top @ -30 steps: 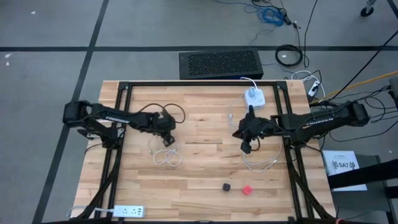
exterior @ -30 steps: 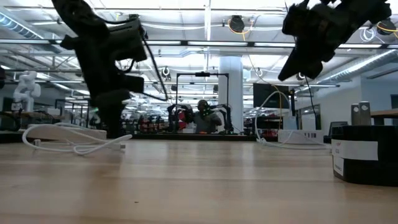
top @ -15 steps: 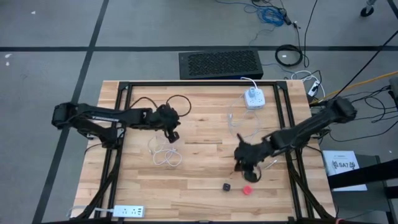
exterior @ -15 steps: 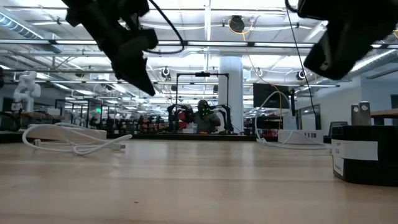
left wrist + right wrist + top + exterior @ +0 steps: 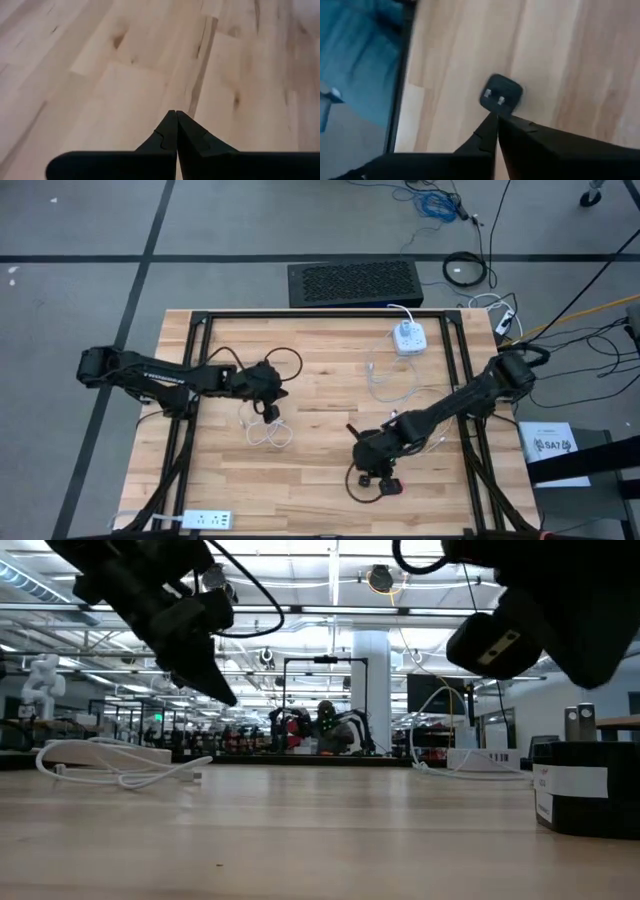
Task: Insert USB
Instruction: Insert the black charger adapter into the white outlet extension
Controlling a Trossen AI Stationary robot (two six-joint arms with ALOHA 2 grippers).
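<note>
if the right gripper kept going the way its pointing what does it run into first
Most likely the small black plug adapter. The right gripper, fingers shut, points at it in the right wrist view, the tips still well above its two metal prongs. The exact gap is hard to judge.

Right end effector [image 5: 496, 119] fingers pressed together, tips well above black two-pronged plug adapter [image 5: 501, 93] on worktop [image 5: 570, 65].
</note>
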